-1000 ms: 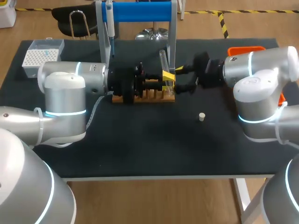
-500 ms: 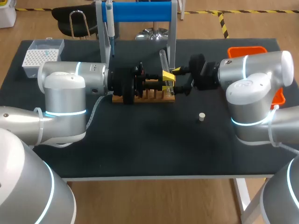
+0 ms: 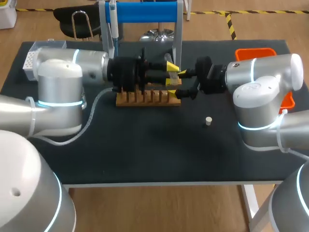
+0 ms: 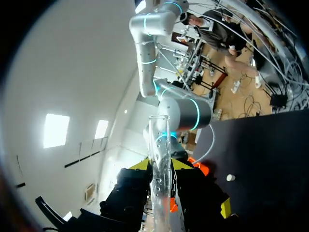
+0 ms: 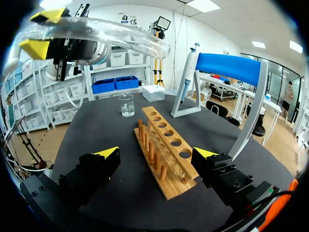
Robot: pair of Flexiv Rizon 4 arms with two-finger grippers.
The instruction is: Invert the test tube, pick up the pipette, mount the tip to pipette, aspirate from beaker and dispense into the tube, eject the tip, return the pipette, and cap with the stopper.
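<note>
The left gripper (image 4: 161,166) clamps the tube (image 4: 158,145) between its fingers. The right gripper (image 5: 157,154) stands wide open. The rack (image 5: 166,137) lies just ahead of its fingers, and the tube is raised beyond them.

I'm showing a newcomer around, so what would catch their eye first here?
The clear test tube stands out, clamped in the left gripper above the wooden rack. The right gripper hangs open at the rack's right end, and a small white stopper lies alone on the dark table, in front of the rack and to its right.
</note>
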